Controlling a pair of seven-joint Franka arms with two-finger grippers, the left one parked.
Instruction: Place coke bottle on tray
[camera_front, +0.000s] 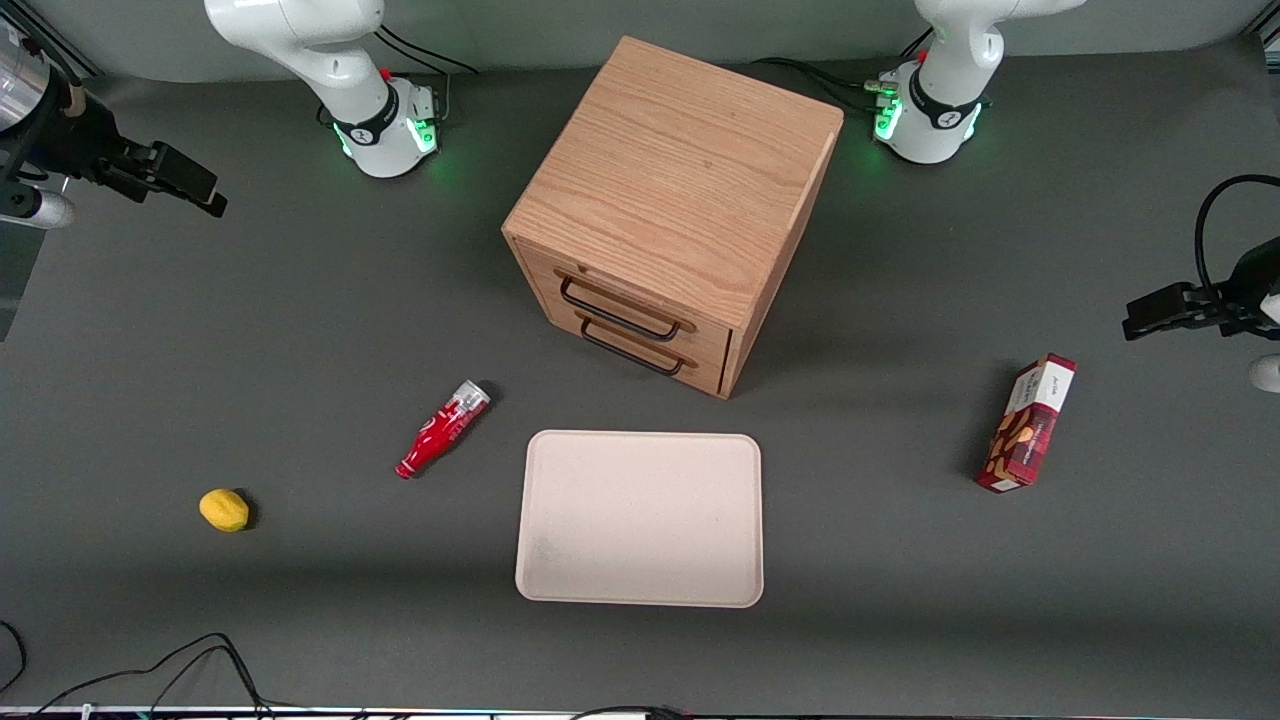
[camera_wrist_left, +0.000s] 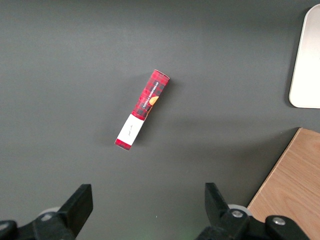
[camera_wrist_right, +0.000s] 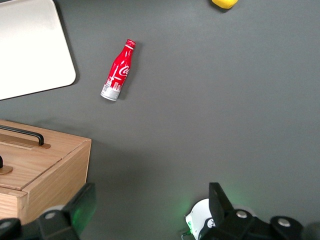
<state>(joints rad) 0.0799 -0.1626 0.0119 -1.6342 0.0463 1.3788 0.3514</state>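
The coke bottle (camera_front: 442, 428) lies on its side on the dark table beside the tray (camera_front: 640, 520), cap pointing toward the front camera. It also shows in the right wrist view (camera_wrist_right: 118, 71), red with white script and a silvery base. The tray is flat, beige and bare, in front of the cabinet's drawers; its corner shows in the right wrist view (camera_wrist_right: 30, 50). My gripper (camera_front: 205, 195) hangs high above the working arm's end of the table, well away from the bottle. In the right wrist view the gripper (camera_wrist_right: 150, 210) is open wide with nothing between its fingers.
A wooden drawer cabinet (camera_front: 680, 200) stands mid-table, farther from the front camera than the tray, and shows in the right wrist view (camera_wrist_right: 35, 170). A yellow lemon (camera_front: 224, 510) lies toward the working arm's end. A red snack box (camera_front: 1030, 425) stands toward the parked arm's end.
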